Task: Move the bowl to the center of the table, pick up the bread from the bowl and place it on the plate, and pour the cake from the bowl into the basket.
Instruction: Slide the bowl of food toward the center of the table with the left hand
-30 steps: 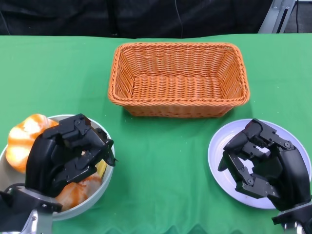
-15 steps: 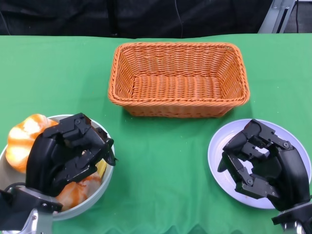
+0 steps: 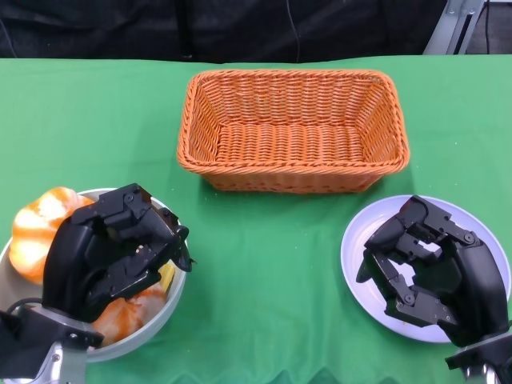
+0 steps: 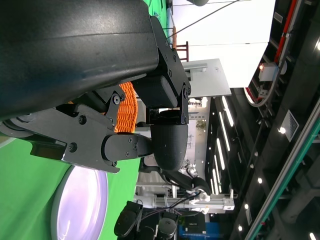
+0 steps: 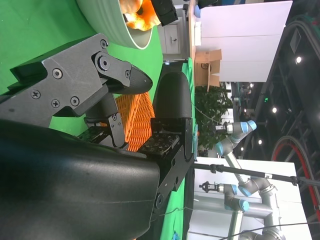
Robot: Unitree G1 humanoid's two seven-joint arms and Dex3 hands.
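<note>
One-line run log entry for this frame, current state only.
bowl: near-left, food inside | left hand: over bowl, grasp unclear | right hand: over plate, empty, fingers apart | basket: empty

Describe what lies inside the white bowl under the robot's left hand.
The bowl holds orange-and-white pieces and something yellow. The left hand covers the middle, so bread and cake cannot be told apart.

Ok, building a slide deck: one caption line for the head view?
Left hand over the bowl of bread and cake, right hand above the plate, wicker basket behind.
</note>
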